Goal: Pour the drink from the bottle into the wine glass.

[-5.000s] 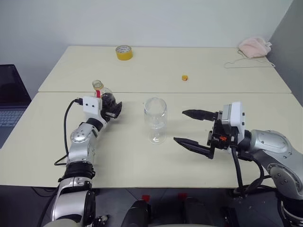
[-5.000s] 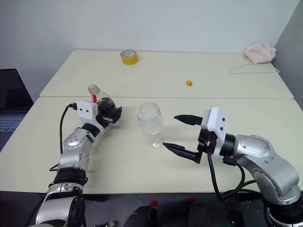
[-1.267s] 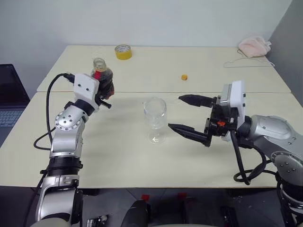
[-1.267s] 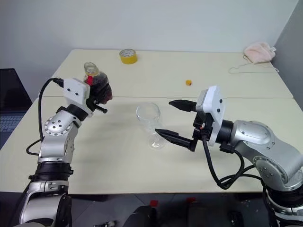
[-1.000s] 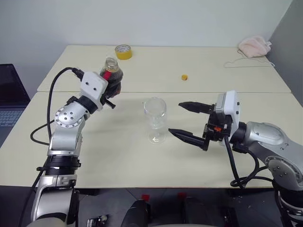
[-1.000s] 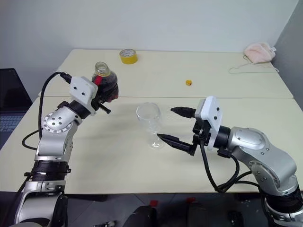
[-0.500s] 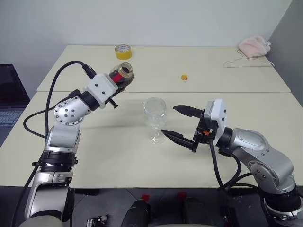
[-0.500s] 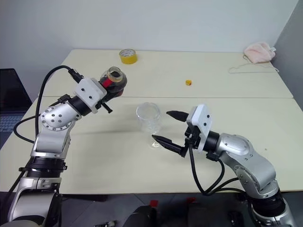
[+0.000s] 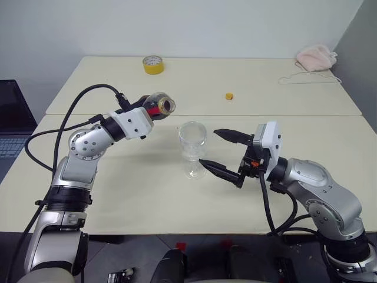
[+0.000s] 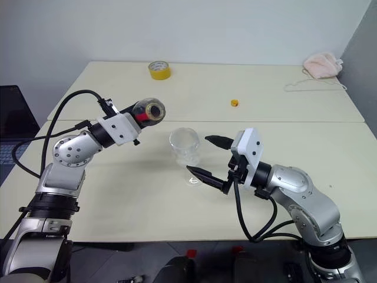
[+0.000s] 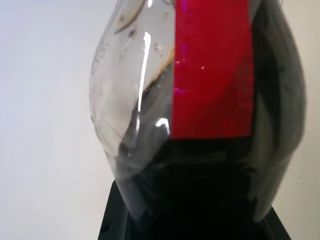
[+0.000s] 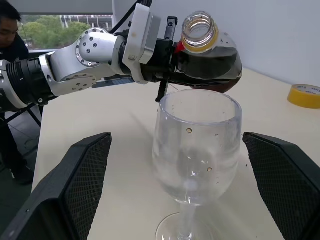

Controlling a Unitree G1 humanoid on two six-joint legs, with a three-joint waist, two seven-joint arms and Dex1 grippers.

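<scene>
My left gripper point(image 9: 147, 111) is shut on the bottle point(image 9: 160, 104), which is held above the table, tipped onto its side. Its open, capless mouth faces the wine glass point(image 9: 192, 141) from just up and left of the rim. The dark drink point(image 12: 212, 70) lies in the lower half of the bottle's body, below the red label point(image 11: 212, 75). The glass stands upright on the near table, holding no drink but a few droplets. My right gripper point(image 9: 219, 151) is open just right of the glass, its fingers point(image 12: 75, 185) spread wide on either side of the bowl without touching it.
A small yellow cap point(image 9: 230, 96) and a yellow tape roll point(image 9: 154, 64) lie on the far table. A pink cloth point(image 9: 316, 58) with a thin cord sits at the back right. A laptop point(image 9: 10, 121) is off the table's left edge. A person point(image 12: 10, 27) is in the background.
My left wrist has rolled, tipping the bottle from nearly upright onto its side with the mouth toward the glass. The open right gripper has edged closer to the glass.
</scene>
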